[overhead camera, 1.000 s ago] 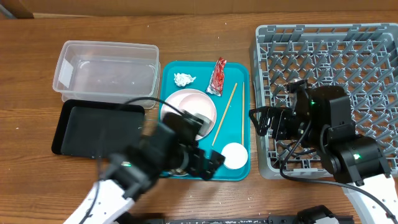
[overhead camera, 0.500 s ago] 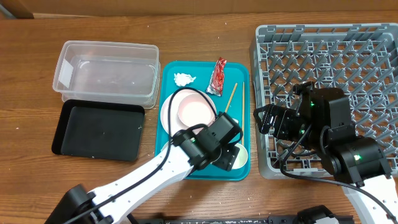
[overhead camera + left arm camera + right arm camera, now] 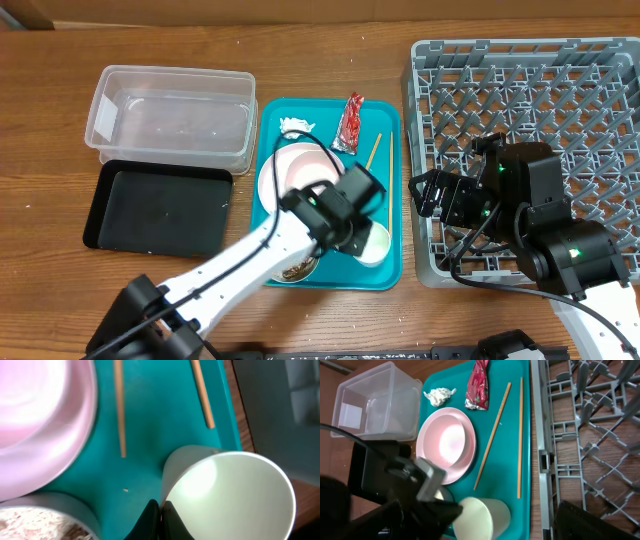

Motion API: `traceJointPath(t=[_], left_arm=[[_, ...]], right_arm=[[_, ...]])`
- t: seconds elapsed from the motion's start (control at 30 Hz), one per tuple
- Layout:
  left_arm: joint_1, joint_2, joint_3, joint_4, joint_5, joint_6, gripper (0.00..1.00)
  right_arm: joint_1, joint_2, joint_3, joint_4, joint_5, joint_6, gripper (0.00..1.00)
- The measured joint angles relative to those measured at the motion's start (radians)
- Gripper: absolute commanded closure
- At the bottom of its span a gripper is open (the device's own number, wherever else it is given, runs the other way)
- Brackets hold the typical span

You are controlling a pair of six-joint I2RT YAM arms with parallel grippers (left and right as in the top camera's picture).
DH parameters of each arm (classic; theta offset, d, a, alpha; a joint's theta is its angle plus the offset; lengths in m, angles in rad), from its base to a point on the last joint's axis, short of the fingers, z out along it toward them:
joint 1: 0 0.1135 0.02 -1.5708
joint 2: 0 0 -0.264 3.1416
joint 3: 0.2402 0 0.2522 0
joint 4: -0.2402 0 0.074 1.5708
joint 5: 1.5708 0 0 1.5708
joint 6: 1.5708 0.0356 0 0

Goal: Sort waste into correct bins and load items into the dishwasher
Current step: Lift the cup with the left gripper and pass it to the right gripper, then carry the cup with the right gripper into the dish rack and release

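My left gripper [image 3: 161,510] is shut on the rim of the small white cup [image 3: 235,495], which lies tilted on the teal tray [image 3: 155,425]. From overhead, the cup [image 3: 374,243] sits at the tray's front right under my left gripper [image 3: 362,240]. Two wooden chopsticks [image 3: 492,435] [image 3: 520,435] lie beside the pale pink plate [image 3: 445,445]. A paper wad [image 3: 439,395] and a red foil wrapper [image 3: 478,385] rest at the tray's far end. A bowl of rice and scraps [image 3: 35,520] stands left of the cup. My right gripper [image 3: 418,196] hangs open at the grey dish rack's [image 3: 540,90] left edge.
The clear tub [image 3: 172,110] and the black tray [image 3: 160,208] sit left of the teal tray. My left arm [image 3: 250,260] crosses the tray's front left corner and hides part of the rice bowl.
My left arm came down over the tray and its gripper closed on the cup's rim. The cup now leans over. The right arm barely moved.
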Motion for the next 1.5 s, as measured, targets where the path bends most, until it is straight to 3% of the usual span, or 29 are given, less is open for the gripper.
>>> traceJointPath(t=[0.23,0.4,0.57,0.73,1.07,1.2,1.5], left_arm=[[0.29,-0.082,0.069,-0.074,0.272,0.029,0.96],[0.56,-0.138,0.078,-0.075,0.642,0.092,0.96],[0.744,-0.14,0.078,-0.075,1.036,0.161,0.96],[0.795,-0.139,0.078,-0.062,1.296,0.189,0.96],[0.781,-0.14,0.078,-0.06,1.447,0.196,0.96],[0.776,-0.139,0.078,-0.06,1.449,0.196,0.96],[0.761,-0.139,0.078,-0.059,1.426,0.196,0.96]], right_arm=[[0.0,-0.001,0.0,-0.006,0.0,0.0,0.01],[0.0,-0.002,0.0,0.019,-0.022,-0.008,0.07],[0.005,-0.002,0.0,0.163,-0.319,-0.169,0.08],[0.037,0.005,0.0,0.266,-0.565,-0.261,0.07],[0.135,0.051,0.001,0.486,-0.737,-0.292,0.04],[0.146,0.059,0.001,0.539,-0.731,-0.269,0.16],[0.143,0.105,0.002,0.495,-0.632,-0.231,0.16]])
